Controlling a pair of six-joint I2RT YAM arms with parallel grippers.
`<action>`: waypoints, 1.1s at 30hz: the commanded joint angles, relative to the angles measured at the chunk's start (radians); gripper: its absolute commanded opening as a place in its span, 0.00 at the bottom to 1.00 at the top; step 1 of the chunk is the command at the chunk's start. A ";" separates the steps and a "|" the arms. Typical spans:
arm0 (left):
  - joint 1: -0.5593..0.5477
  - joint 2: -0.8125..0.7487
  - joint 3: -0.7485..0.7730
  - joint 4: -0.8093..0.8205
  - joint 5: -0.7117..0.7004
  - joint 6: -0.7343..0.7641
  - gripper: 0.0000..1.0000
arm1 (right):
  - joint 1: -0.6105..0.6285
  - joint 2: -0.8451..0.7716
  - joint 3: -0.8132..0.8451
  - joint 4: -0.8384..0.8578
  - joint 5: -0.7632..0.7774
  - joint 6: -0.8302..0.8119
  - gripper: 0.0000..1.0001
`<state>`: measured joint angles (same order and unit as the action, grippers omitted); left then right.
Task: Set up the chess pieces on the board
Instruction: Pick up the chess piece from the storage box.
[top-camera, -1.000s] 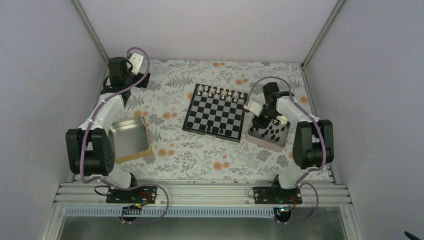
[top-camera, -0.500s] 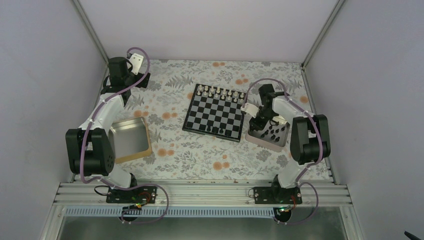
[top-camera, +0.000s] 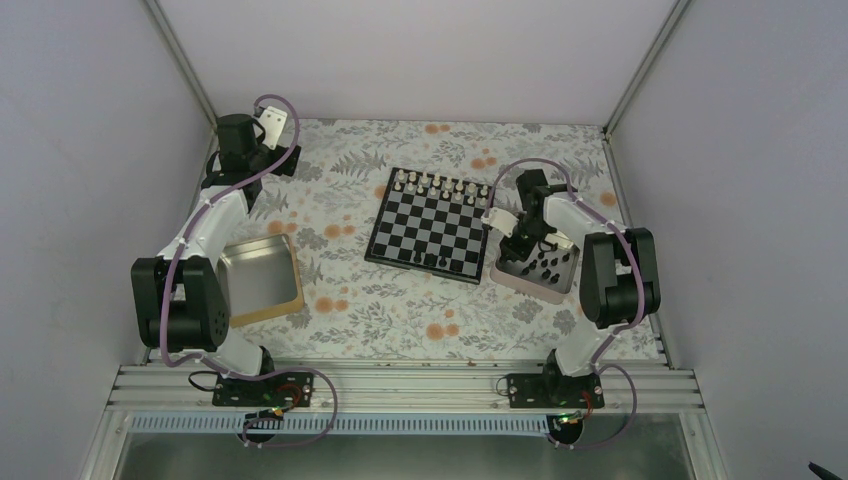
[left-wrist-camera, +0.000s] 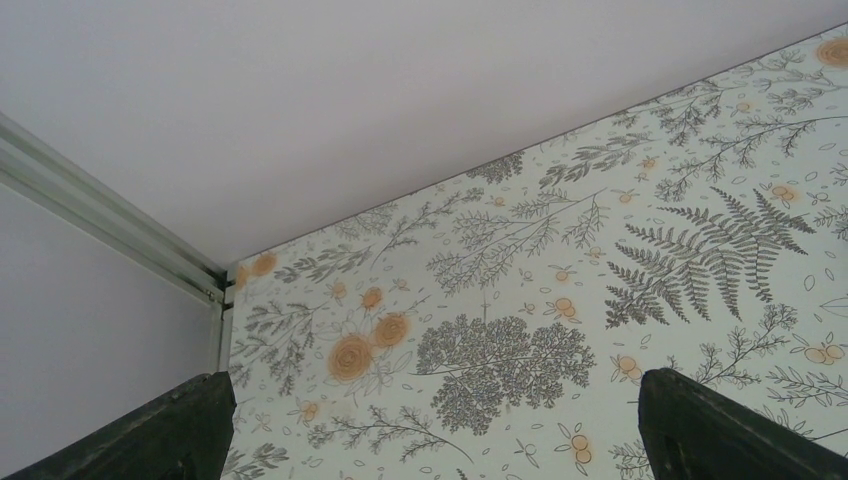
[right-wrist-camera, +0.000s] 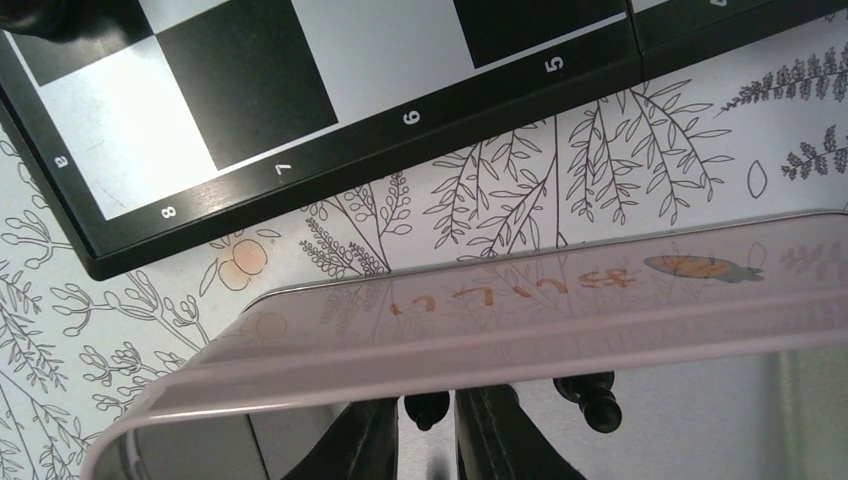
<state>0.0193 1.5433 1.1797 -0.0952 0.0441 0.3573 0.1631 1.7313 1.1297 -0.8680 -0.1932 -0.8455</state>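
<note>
The board (top-camera: 432, 224) lies mid-table with pale pieces (top-camera: 440, 186) along its far row and a few black pieces (top-camera: 430, 260) on its near row. Several more black pieces (top-camera: 548, 262) lie in the silver tin (top-camera: 500, 272) to its right. My right gripper (top-camera: 517, 252) reaches down into that tin. In the right wrist view the right gripper (right-wrist-camera: 427, 440) has its fingers closed narrowly round one small black piece (right-wrist-camera: 427, 408) behind the tin wall (right-wrist-camera: 500, 320); another piece (right-wrist-camera: 590, 395) lies beside it. The board's corner (right-wrist-camera: 250, 90) shows above. My left gripper (top-camera: 238, 132) is open and empty at the far left.
An empty gold-rimmed tin (top-camera: 298, 280) sits near the left arm. The left wrist view shows the left gripper (left-wrist-camera: 430, 440) over floral cloth near the back-left corner post (left-wrist-camera: 215, 290). Walls enclose the table on three sides.
My right gripper has moved a little left and down into the silver tin, and its fingers now bracket a black piece. The left arm has not moved.
</note>
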 joint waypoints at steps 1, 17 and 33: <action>-0.001 -0.012 0.004 0.006 0.019 -0.009 1.00 | 0.011 0.008 -0.016 0.013 0.009 0.003 0.16; -0.001 -0.022 -0.001 0.011 0.022 -0.009 1.00 | 0.009 -0.059 0.031 -0.067 0.000 0.008 0.05; 0.000 -0.052 0.010 -0.007 0.025 -0.002 1.00 | 0.218 0.043 0.544 -0.360 0.067 0.025 0.05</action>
<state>0.0193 1.5265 1.1793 -0.0986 0.0574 0.3557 0.2989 1.6825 1.5589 -1.1549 -0.1234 -0.8368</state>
